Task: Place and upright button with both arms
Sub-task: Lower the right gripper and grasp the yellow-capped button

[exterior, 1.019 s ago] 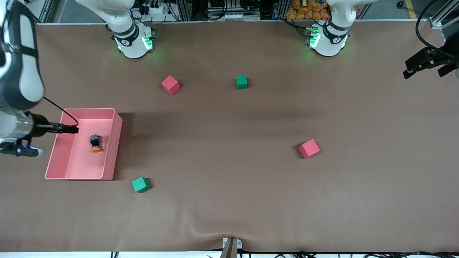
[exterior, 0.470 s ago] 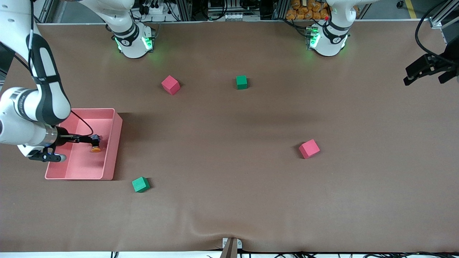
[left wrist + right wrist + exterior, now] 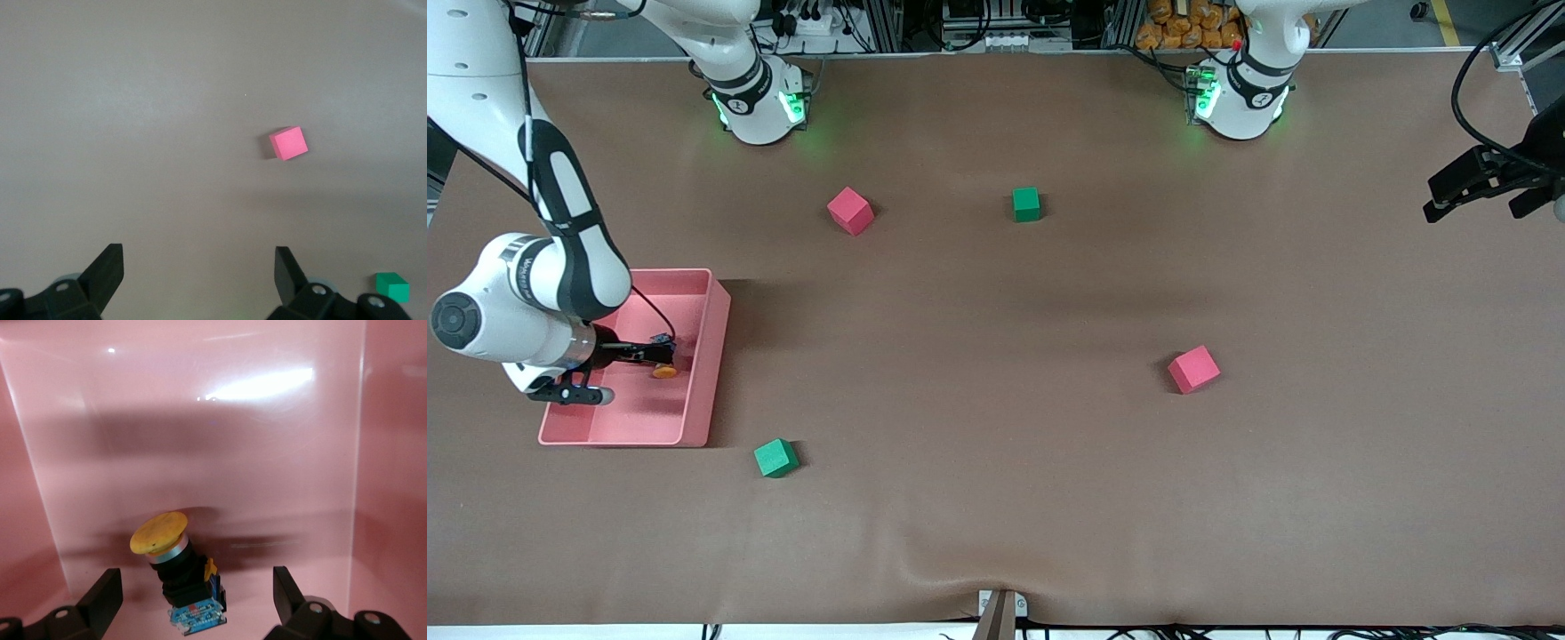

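The button [image 3: 663, 366] lies on its side in the pink bin [image 3: 703, 356], at the right arm's end of the table. Its orange cap points toward the front camera and its black body away from it. In the right wrist view the button [image 3: 179, 577] shows tilted, w/ the cap up-slanted, a silver ring under it, and a blue base w/ a yellow bit at the low end.

The right gripper [image 3: 651, 353] is down inside the bin, right at the button. Its fingers [image 3: 100, 599] stand wide apart w/ the button between them, not touching either one as far as the wrist view shows. So nothing is gripped. The right arm reaches down from its base along the table edge, w/ the wrist over the bin wall.

The left gripper [image 3: 1458, 182] hangs in the air over the table's edge at the left arm's end, waiting. Its fingers [image 3: 107, 270] are spread apart and hold nothing; its wrist view looks down on bare table w/ a pink cube [image 3: 288, 143] and a green cube [image 3: 392, 287].

On the table, front view: a pink cube [image 3: 849, 211] and a green cube [image 3: 1026, 204] sit nearer the arm bases. Another pink cube [image 3: 1193, 369] sits toward the left arm's end. Another green cube [image 3: 775, 458] sits just off the bin's corner, nearer the front camera than the bin.
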Motion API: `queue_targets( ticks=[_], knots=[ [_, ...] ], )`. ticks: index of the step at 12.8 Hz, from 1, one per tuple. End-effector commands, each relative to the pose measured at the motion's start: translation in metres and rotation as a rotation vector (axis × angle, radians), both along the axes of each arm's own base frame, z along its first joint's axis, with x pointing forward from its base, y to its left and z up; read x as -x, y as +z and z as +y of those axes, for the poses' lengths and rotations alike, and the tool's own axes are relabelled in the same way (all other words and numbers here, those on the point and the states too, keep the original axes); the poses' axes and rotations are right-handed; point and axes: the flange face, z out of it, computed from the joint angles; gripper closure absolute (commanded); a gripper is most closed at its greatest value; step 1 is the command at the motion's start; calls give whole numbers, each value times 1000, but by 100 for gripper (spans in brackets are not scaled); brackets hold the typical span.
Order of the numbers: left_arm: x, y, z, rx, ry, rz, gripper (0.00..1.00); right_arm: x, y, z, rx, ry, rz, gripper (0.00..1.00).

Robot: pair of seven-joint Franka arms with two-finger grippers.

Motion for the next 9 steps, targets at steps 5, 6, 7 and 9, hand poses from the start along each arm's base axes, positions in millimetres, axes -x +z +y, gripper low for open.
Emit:
queue_targets(
  ticks=[5, 6, 7, 9],
  knots=[
    [6, 14, -2, 7, -17, -25, 0, 6, -17, 1, -8, 21, -5, 24],
    [7, 15, -2, 7, -18, -28, 0, 6, -19, 1, -8, 23, -7, 27],
    [7, 15, 0, 7, -14, -27, 0, 5, -18, 1, -8, 32, -10, 40],
    [9, 15, 2, 6, -12, -21, 0, 5, -17, 0, -13, 63, -11, 72]
  ],
)
